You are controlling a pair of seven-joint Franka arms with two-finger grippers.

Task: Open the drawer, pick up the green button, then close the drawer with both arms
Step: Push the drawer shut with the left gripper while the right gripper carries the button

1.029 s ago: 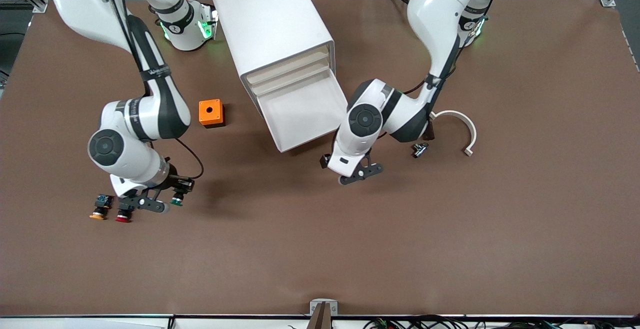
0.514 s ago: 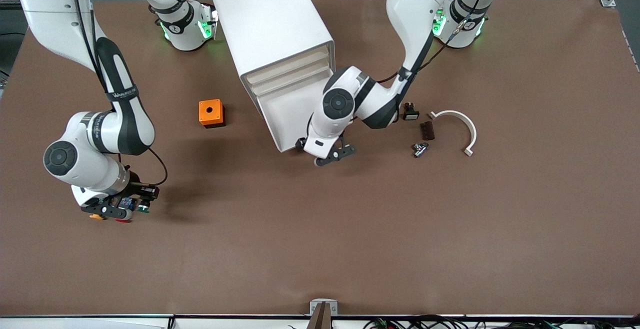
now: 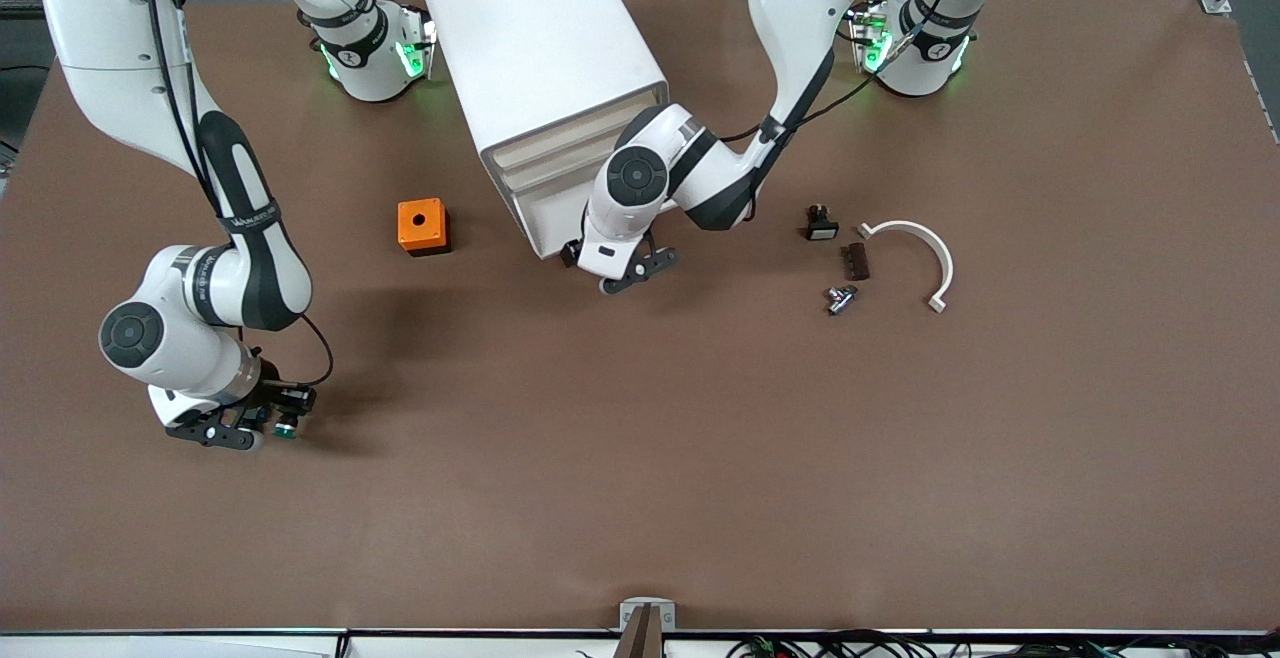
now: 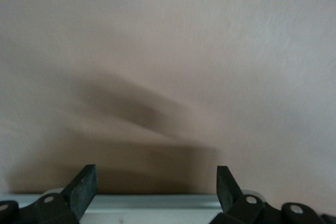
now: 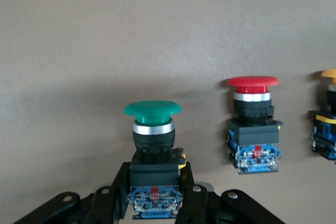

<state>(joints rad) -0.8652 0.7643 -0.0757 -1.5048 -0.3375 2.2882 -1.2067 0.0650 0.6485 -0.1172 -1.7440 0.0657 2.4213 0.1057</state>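
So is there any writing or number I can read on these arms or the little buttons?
Nothing reads clearly.
White lettering on the black band of the right arm: too small to read.
Small red label on the green button: too blurred to read.
Small red label on the red button: too blurred to read.

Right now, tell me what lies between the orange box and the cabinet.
Nothing: only bare table separates the orange box and the cabinet, as the front view shows.

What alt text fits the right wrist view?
The right gripper holds the green-capped push button by its black-and-blue body, jaws shut on it. A red-capped push button and an orange-capped one lie beside it on the brown table.
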